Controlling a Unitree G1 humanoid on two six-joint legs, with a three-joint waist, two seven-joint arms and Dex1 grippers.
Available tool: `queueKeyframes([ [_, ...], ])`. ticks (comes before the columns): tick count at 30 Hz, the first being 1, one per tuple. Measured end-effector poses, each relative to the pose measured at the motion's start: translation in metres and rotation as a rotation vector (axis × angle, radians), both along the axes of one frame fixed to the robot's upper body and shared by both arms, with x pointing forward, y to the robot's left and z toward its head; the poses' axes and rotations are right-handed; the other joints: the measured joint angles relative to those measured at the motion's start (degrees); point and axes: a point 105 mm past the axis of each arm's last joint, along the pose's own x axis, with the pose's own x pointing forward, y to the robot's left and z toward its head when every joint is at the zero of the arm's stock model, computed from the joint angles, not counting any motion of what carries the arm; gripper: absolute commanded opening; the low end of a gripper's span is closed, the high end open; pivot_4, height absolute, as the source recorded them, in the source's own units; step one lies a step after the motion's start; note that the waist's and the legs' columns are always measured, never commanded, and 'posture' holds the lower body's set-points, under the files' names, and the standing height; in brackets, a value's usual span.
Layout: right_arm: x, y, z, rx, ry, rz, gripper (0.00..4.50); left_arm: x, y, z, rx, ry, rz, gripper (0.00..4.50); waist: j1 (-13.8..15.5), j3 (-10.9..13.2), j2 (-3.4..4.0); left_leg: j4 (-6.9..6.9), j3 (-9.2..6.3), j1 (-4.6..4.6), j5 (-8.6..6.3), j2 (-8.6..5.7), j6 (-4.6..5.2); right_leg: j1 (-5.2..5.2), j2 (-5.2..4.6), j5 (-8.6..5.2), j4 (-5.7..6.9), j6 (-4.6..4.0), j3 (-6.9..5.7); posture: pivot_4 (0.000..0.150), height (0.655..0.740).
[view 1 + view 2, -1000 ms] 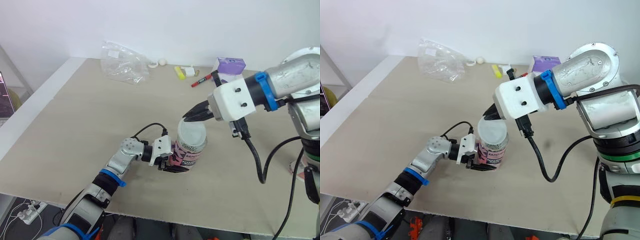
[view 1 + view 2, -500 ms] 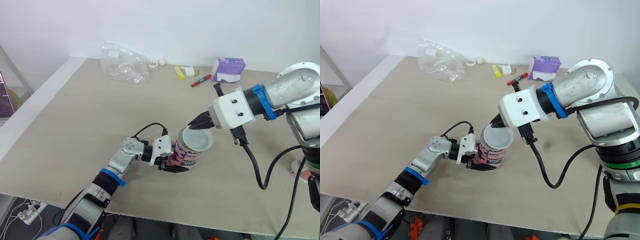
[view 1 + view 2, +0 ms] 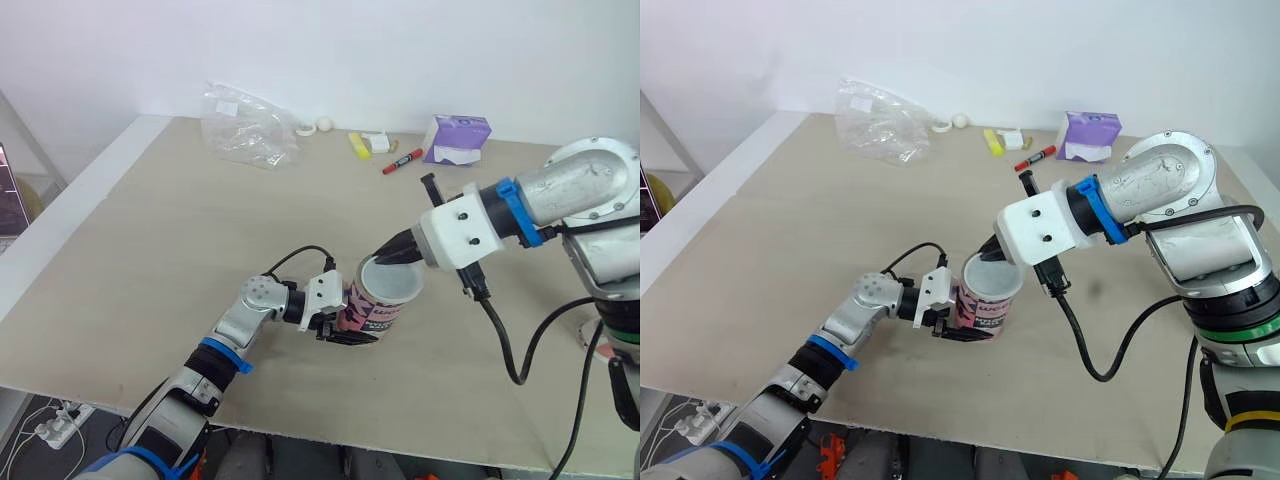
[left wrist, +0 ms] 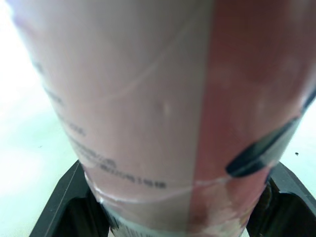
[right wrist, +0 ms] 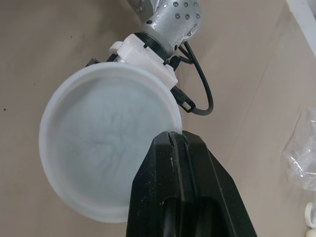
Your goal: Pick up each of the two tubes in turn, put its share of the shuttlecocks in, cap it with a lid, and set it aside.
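**Lid sitting at the tube mouth, both claws busy**

The big beige worktop (image 3: 150,250) takes up most of the head view. A crumpled clear plastic bag (image 3: 245,128) sits at the upper left of the frame, near the back edge.

The tube (image 3: 372,312), the one with the pink label, stands just below the middle of the frame. The left claw (image 3: 347,330) comes in from the lower left and is clamped round its lower part, one black finger each side.

The translucent lid (image 3: 392,282) is right over the tube's top and looks a bit tilted. Can't tell if it's pushed on. The right claw (image 3: 383,254) reaches in from the right, fingers shut together and pressing down on the lid's rim.

Along the top of the frame, well away from the tube:
- a purple box (image 3: 457,138)
- a red marker (image 3: 402,161)
- a small yellow thing (image 3: 359,146)
- a tiny white ball (image 3: 324,125)
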Motion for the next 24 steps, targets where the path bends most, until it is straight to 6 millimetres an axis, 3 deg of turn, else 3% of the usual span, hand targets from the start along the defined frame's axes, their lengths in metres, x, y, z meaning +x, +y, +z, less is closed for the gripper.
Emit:
queueKeyframes([
  [24,0.0085,0.0031,-0.0023,0.022,-0.037,0.025,0.01,0.0005,0.0004,0.0001,-0.001,0.001,0.006,2.84,0.0,0.0,0.0,0.0,-0.01,0.0,0.0,0.01,0.0,-0.01,0.01,0.0,0.0,-0.01,0.0,0.15,0.74],
])
